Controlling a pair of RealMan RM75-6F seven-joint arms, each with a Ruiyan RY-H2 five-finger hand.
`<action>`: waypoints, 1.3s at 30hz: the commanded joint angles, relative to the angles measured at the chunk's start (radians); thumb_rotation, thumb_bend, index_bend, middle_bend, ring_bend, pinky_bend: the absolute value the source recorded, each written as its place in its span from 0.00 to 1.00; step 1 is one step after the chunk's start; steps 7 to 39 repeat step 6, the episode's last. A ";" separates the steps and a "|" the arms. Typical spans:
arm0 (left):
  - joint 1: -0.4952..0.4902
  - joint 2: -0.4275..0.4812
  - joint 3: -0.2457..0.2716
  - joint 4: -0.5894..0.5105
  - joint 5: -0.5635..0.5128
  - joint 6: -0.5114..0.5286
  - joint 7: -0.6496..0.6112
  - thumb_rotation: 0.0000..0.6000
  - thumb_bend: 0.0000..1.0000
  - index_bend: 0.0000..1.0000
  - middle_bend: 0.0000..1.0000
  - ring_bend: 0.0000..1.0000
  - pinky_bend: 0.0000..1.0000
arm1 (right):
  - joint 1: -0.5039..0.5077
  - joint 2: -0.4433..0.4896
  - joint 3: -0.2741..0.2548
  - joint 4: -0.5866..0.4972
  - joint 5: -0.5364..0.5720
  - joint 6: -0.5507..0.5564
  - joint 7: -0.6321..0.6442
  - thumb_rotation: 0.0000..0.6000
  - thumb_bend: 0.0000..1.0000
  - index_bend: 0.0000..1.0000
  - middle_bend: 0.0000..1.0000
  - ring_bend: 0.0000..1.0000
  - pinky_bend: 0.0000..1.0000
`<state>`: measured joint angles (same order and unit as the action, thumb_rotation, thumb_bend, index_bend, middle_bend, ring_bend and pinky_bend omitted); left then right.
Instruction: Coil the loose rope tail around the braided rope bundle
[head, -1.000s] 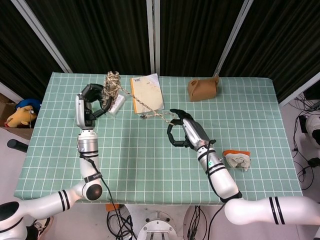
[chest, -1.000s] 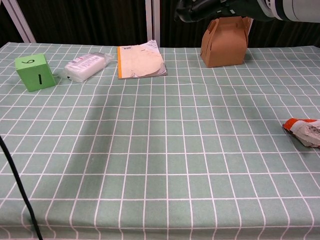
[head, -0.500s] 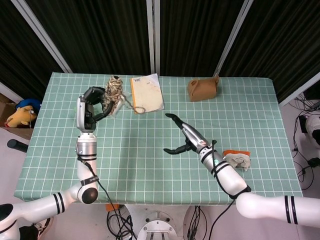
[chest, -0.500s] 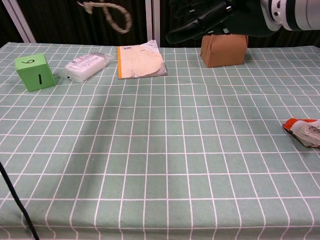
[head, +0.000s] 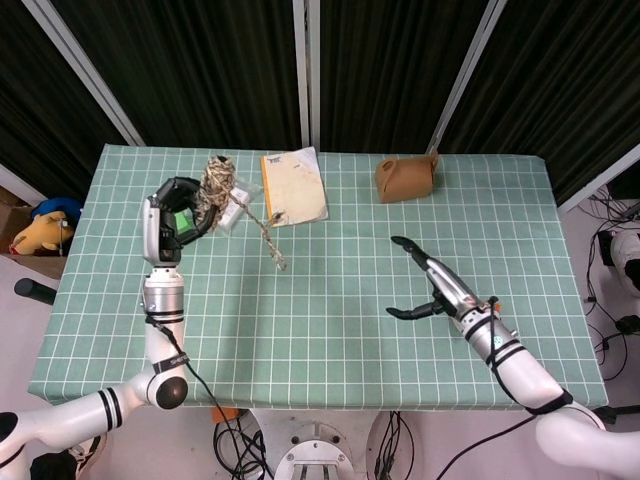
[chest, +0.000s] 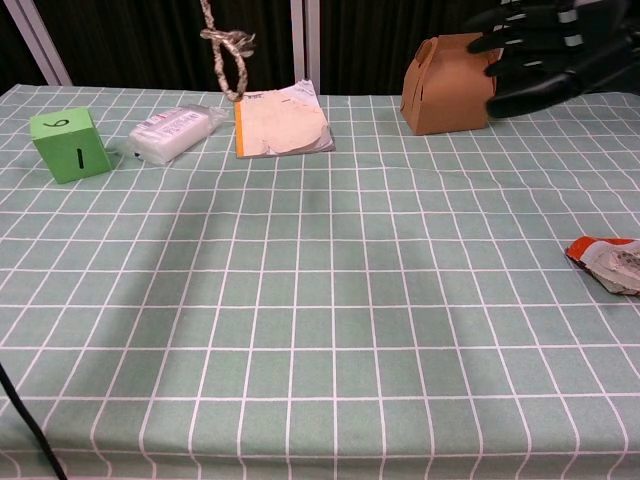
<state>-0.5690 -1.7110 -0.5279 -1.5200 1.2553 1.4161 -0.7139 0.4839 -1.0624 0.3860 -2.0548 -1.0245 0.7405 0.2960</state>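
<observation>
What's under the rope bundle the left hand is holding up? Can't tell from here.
From the head view, the rope bundle in the left hand hides part of the white packet and green cube. The chest view shows both resting on the tablecloth. The loose tail dangles free.

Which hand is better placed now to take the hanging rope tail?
Probably the right hand: it is open and free. The left hand already holds the rope bundle, and the rope tail hangs toward the right.
</observation>
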 joint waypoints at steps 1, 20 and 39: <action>0.007 0.002 0.010 0.004 0.006 0.004 -0.004 1.00 0.43 0.78 0.79 0.74 0.80 | -0.170 -0.011 -0.105 0.050 -0.207 0.198 0.078 1.00 0.12 0.00 0.00 0.00 0.00; 0.015 0.003 0.023 0.007 0.012 0.005 -0.009 1.00 0.43 0.78 0.79 0.74 0.80 | -0.269 -0.055 -0.179 0.137 -0.346 0.356 0.181 1.00 0.13 0.00 0.00 0.00 0.00; 0.015 0.003 0.023 0.007 0.012 0.005 -0.009 1.00 0.43 0.78 0.79 0.74 0.80 | -0.269 -0.055 -0.179 0.137 -0.346 0.356 0.181 1.00 0.13 0.00 0.00 0.00 0.00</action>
